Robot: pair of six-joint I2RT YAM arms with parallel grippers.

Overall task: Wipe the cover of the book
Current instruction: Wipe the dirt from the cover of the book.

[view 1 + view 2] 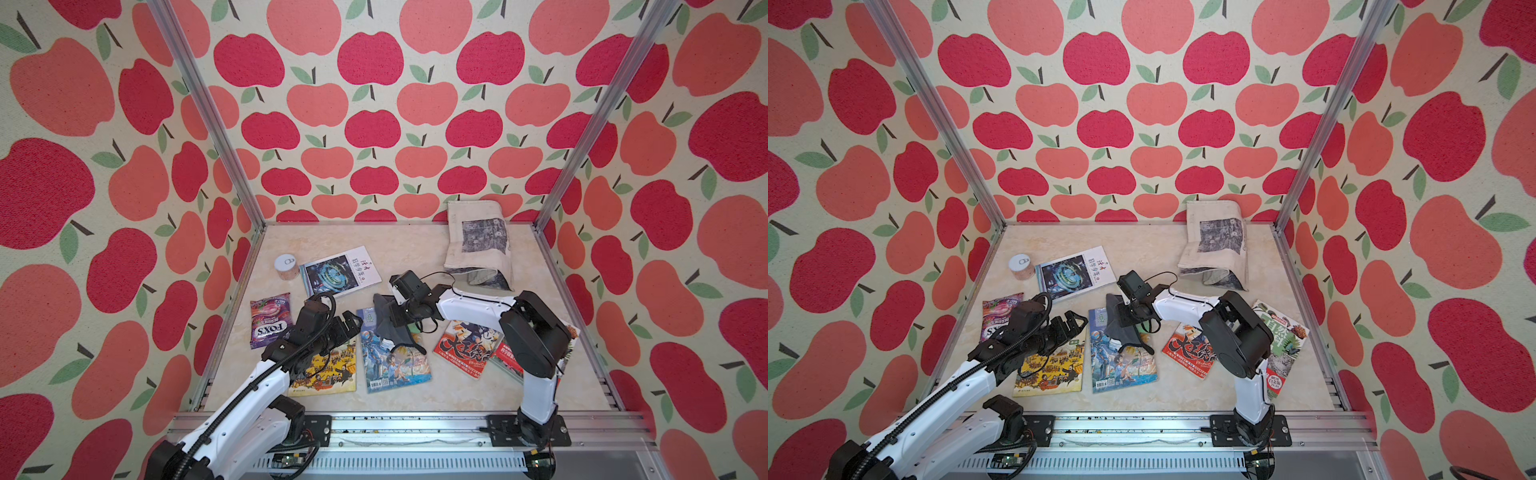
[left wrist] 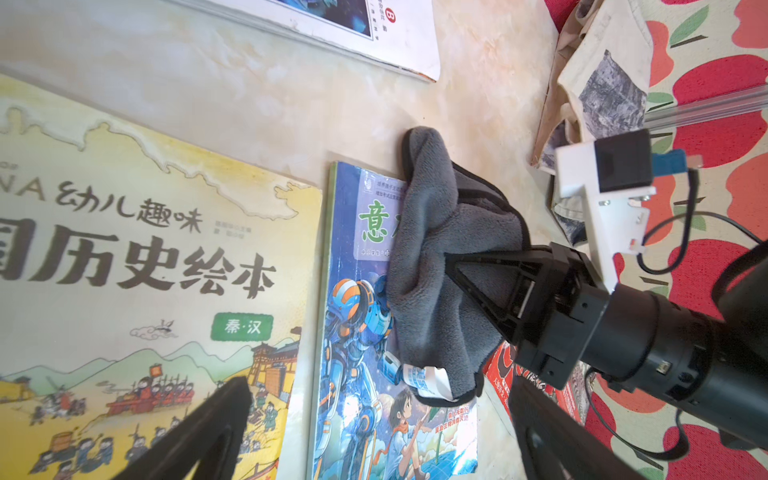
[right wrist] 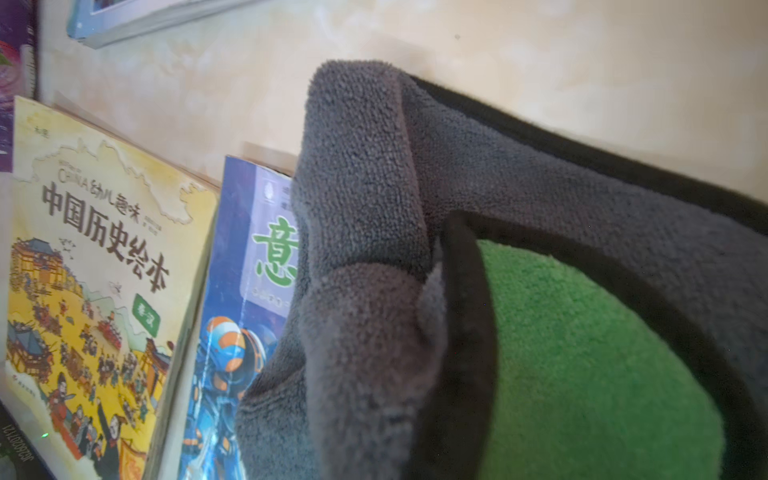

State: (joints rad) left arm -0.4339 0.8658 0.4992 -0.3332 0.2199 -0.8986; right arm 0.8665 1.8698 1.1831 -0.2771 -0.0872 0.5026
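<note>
The blue book (image 1: 399,365) lies flat on the table (image 1: 415,253), lower middle in both top views. The right claw (image 2: 453,264) is clamped on a grey cloth (image 1: 384,322) draped over the book's upper end. The left claw (image 1: 351,324) gapes wide and empty above the neighbouring yellow book (image 1: 328,370).

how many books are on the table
5: white book back left; yellow book front left; blue book centre, partly under the grey cloth; red book to its right; a nature magazine largely hidden behind the right arm. More could be hidden there.
</note>
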